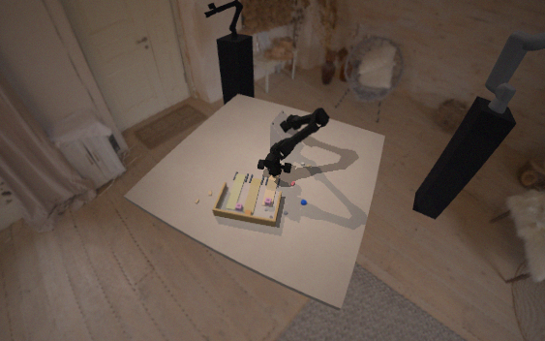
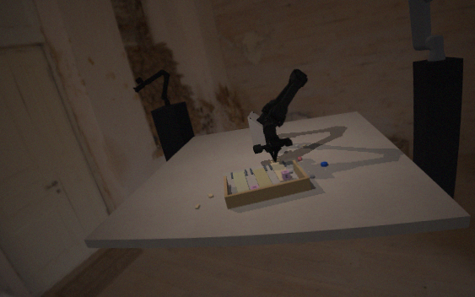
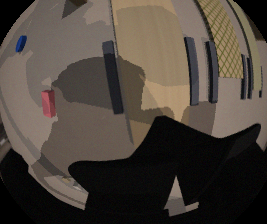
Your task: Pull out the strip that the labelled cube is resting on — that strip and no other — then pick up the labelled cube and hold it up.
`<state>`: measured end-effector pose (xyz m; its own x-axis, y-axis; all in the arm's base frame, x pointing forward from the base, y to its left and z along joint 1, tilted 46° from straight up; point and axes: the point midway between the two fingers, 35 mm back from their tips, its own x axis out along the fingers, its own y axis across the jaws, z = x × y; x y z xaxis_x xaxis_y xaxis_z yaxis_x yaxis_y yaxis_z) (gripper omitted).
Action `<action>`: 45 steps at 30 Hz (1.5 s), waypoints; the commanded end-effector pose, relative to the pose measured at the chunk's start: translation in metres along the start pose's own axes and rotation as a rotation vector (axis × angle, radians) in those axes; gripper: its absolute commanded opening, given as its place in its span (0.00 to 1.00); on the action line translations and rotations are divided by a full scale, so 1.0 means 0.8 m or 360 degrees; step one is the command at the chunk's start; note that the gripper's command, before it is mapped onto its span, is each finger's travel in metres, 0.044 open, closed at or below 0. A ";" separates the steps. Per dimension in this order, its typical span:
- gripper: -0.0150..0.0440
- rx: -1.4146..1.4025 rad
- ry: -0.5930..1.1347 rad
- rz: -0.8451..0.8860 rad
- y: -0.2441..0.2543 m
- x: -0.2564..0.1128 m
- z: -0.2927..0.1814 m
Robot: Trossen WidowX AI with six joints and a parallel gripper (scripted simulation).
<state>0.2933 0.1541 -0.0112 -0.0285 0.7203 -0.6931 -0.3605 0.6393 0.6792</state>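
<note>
My gripper (image 1: 274, 175) (image 2: 275, 160) (image 3: 160, 120) is shut, its tips low at the strip's outer end, with nothing visible between them. That plain tan strip (image 1: 271, 188) (image 3: 154, 40) reaches out past the dark guide posts. A pink cube (image 1: 268, 201) (image 2: 286, 175) sits on its inner part. A second pink cube (image 1: 239, 206) (image 2: 254, 186) is near the pale green strip (image 1: 235, 192) (image 2: 240, 181). The labels are too small to read. A patterned yellow strip (image 1: 253, 194) (image 2: 262, 177) (image 3: 224, 40) lies between them. My fingers hide part of the tan strip's end.
A wooden tray wall (image 1: 246, 217) (image 2: 265, 195) surrounds the strips on three sides. Dark guide posts (image 3: 113, 77) flank them at the open side. A blue disc (image 1: 303, 202) (image 2: 324, 164) (image 3: 21, 43) and a red block (image 1: 292, 183) (image 2: 299, 159) (image 3: 48, 103) lie beside the tray.
</note>
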 end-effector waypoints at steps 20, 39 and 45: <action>0.25 0.0023 0.0047 0.0005 0.001 0.005 -0.051; 0.25 0.0024 0.0048 0.0005 0.001 0.005 -0.077; 0.25 0.0025 0.0049 0.0005 0.001 0.005 -0.085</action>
<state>0.2457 0.1395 -0.0230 -0.0273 0.7185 -0.6950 -0.3607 0.6413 0.6772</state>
